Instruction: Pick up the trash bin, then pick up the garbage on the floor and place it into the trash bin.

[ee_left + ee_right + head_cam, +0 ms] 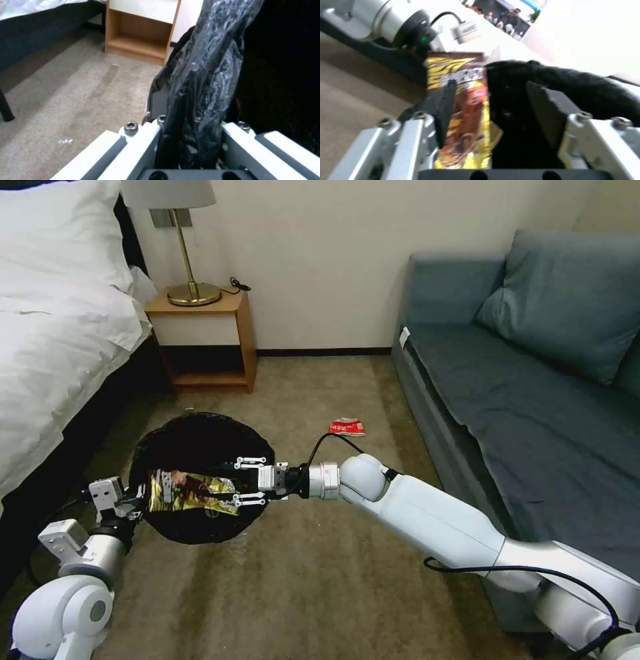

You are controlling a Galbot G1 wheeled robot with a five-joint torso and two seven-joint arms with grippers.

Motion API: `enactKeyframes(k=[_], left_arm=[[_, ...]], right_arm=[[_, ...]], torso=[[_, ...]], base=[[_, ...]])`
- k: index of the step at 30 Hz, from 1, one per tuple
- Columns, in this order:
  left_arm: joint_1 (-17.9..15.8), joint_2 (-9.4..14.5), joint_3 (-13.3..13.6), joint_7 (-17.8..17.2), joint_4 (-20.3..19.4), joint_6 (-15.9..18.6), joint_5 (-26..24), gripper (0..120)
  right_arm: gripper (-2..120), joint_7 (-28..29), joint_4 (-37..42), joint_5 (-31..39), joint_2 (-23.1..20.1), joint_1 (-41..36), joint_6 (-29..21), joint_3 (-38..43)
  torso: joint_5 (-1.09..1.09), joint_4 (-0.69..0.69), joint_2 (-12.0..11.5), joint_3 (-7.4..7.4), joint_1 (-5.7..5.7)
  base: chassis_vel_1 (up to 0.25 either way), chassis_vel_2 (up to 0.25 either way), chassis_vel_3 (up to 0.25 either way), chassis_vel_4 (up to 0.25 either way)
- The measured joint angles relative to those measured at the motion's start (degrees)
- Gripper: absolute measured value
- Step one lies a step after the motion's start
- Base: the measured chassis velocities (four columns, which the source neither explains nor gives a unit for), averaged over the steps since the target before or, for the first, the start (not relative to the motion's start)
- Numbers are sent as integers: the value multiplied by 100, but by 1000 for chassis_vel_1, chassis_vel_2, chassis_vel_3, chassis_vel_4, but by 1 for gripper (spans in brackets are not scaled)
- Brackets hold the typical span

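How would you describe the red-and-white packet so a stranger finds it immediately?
Start at the blue-grey sofa on the robot's right. On the beige carpet just off its front edge lies the red-and-white packet, alone and flat. The gold-and-brown snack wrapper, by contrast, sits over the trash bin.

Black bin bag (200,447); gold-brown wrapper (190,491); red-white packet (347,427)

A wooden nightstand (203,340) stands against the wall at the far edge of the carpet (320,580), with an open shelf below. On its top sits a brass lamp (180,247) with a pale shade, a black cord beside its base. A bed (53,320) with white sheets and a pillow touches the nightstand's side. A grey-blue sofa (533,400) with a cushion (567,300) lines the carpet's opposite edge.
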Motion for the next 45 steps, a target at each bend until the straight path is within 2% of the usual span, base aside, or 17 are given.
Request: enactKeyframes(k=[2,6,8,10,20,24,25,28,30,32,33,34,35,36,37,39,45], left_arm=[[8,-17,1,-9,-27,17,-2,1],[18,-25,-7,-47,-40,34,3,1],[26,-37,-10,-68,-40,46,13,1],[25,-37,-10,-75,-40,49,19,1],[-5,10,-52,-250,69,176,-110,1],[43,0,-115,-533,76,433,-211,1],[43,0,-115,-533,76,433,-211,1],[64,-5,-129,-737,47,617,-374,1],[66,-5,-130,-759,42,640,-391,1],[70,5,-151,-855,13,742,-457,1],[70,5,-151,-855,13,742,-457,1],[70,29,-169,-872,-9,785,-522,1],[70,29,-169,-872,-9,785,-522,1],[60,77,-195,-916,-52,823,-667,1],[60,77,-195,-916,-52,823,-667,1],[49,171,-235,-877,-91,823,-749,1],[42,175,-252,-783,-110,752,-759,1]], right_arm=[[74,-11,63,75,1,55,3,-60],[84,-13,98,142,-7,103,-1,-94],[95,8,83,259,-6,117,4,-52],[99,-8,124,356,-33,146,5,51],[100,143,1035,1098,-266,251,-119,823],[100,808,1383,1393,-302,241,-262,1249],[100,808,1383,1393,-302,241,-262,1249],[100,1460,1495,1450,-368,100,-406,1478],[100,1527,1502,1455,-376,86,-425,1496],[100,2317,1585,1614,-454,-53,-600,1698],[100,2317,1585,1614,-454,-53,-600,1698],[100,2841,1634,1757,-484,-127,-719,1811],[100,2841,1634,1757,-484,-127,-719,1811],[100,3412,1695,1885,-503,-242,-878,1983],[100,3412,1695,1885,-503,-242,-878,1983],[100,3865,1669,1646,-501,-413,-1052,2247],[100,4039,1509,1183,-392,-766,-865,2422]], torso=[[0,2,0,0,0],[1,2,0,0,0],[2,2,0,0,0],[2,2,0,0,0],[2,0,0,-1,0],[2,3,0,-1,0],[2,3,0,-1,0],[2,3,0,-1,0],[2,3,0,-1,0],[3,-1,0,-1,0],[3,-1,0,-1,0],[3,0,0,-1,0],[3,0,0,-1,0],[2,1,0,-1,0],[2,1,0,-1,0],[3,0,0,-1,0],[2,3,0,0,0]], base=[[0,0,0,0],[0,0,0,0],[0,0,0,0],[0,0,0,0],[0,0,0,0],[0,0,0,0],[0,0,0,0],[0,0,0,0],[0,0,0,0],[0,0,0,0],[0,0,0,0],[0,0,0,0],[0,0,0,0],[0,0,0,0],[0,0,0,0],[0,0,0,0],[0,0,0,0]])
